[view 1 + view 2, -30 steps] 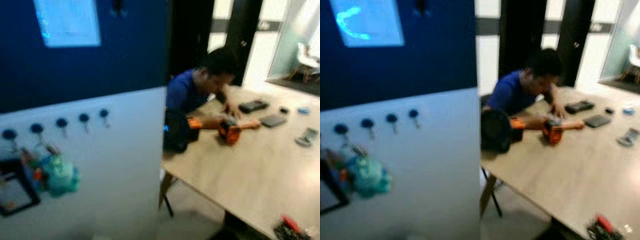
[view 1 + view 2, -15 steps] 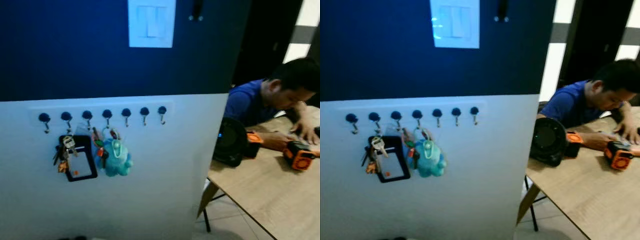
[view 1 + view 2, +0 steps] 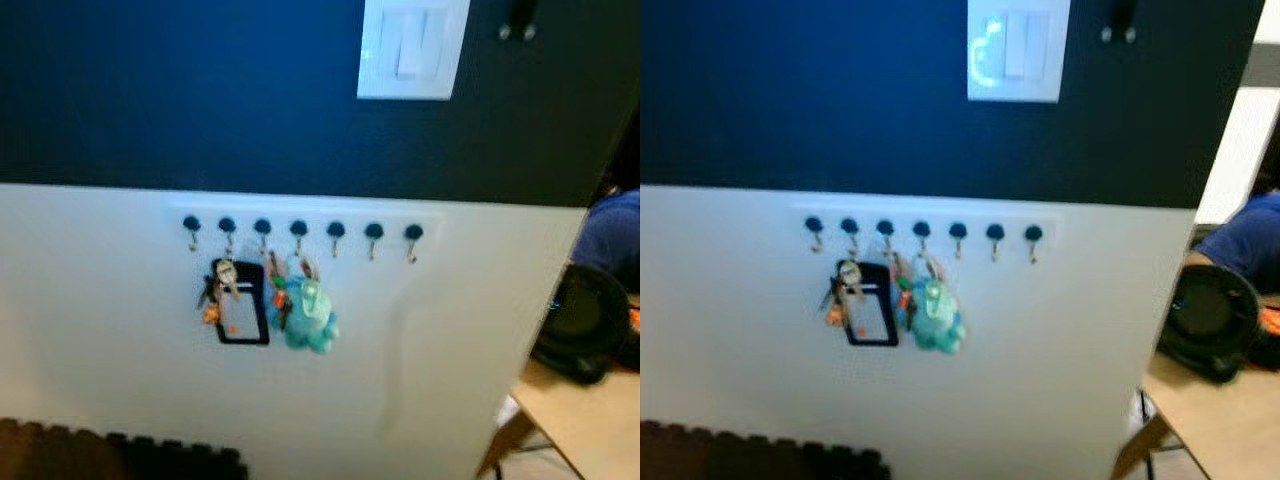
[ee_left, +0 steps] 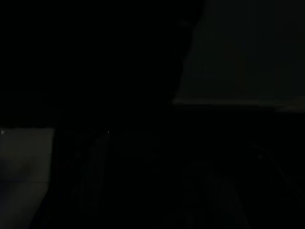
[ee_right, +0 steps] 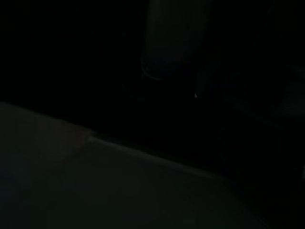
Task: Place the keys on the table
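A row of dark hooks (image 3: 298, 231) runs along the white lower part of the wall. From the left hooks hang a bunch of keys (image 3: 217, 290) with a black card holder (image 3: 242, 318), and beside it a second bunch with a teal plush toy (image 3: 308, 318). The wooden table (image 3: 585, 420) shows only as a corner at the lower right. Both wrist views are very dark, and no fingers can be made out in them.
A white light switch (image 3: 413, 50) sits on the dark blue upper wall. A black round device (image 3: 585, 322) rests on the table corner, with a person's blue sleeve (image 3: 615, 230) behind it. A dark ridged object (image 3: 110, 455) lies low at the left.
The camera has swung to the left: the hooks and keys have slid from the left toward the middle, and the table and person have moved out to the right edge.
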You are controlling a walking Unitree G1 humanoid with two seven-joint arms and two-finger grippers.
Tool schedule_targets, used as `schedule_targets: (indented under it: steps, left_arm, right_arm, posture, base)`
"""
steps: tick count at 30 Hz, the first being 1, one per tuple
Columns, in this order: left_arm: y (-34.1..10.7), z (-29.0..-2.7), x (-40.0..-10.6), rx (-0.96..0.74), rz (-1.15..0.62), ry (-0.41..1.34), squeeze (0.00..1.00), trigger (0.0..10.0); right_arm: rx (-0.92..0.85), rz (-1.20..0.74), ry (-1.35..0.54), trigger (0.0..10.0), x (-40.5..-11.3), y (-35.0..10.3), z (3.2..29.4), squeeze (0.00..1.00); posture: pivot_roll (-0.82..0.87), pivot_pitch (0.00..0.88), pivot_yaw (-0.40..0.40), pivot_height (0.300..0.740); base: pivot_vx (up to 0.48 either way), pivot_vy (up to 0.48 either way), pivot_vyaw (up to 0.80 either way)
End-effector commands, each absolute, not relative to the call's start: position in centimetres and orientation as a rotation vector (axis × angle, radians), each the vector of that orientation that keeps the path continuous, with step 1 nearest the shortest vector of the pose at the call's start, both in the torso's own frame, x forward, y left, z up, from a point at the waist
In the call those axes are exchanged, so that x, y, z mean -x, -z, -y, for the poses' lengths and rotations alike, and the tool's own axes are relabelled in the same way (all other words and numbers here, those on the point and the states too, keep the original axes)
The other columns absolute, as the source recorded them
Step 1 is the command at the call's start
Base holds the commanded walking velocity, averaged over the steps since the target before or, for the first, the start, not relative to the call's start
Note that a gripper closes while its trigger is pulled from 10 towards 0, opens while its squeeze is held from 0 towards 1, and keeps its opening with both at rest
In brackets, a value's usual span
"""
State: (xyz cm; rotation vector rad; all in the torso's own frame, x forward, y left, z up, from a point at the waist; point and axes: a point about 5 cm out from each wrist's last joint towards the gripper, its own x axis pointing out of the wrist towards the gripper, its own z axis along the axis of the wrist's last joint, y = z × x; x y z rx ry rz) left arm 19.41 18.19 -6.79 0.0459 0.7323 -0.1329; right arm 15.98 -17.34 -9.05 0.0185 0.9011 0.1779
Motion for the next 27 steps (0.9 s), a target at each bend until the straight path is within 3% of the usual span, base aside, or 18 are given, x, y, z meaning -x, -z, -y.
schedule_targets:
  steps: [1, 7, 27]
  left_arm:
    - [6.81, -18.09, -19.43, -0.049, -0.736, 0.138, 0.0, 10.0]
    - [6.82, -18.09, -19.44, -0.054, -0.741, 0.147, 0.0, 10.0]
    - [6.93, -17.86, -19.37, -0.05, -0.756, 0.177, 0.0, 10.0]
  right_arm:
    - [-0.012, -0.908, -0.185, 10.0, -15.78, 9.14, 17.2, 0.0]
    - [-0.012, -0.908, -0.184, 10.0, -15.79, 9.14, 17.16, 0.0]
    - [-0.041, -0.911, -0.167, 10.0, -15.61, 9.23, 17.07, 0.0]
  posture:
    - [0.09, 0.011, -0.023, 0.74]
    - [0.09, 0.011, -0.022, 0.74]
    - [0.09, 0.001, -0.019, 0.74]
  base:
    - [0.0, 0.0, 0.8]
    - [0.0, 0.0, 0.8]
    - [0.0, 0.012, 0.0]
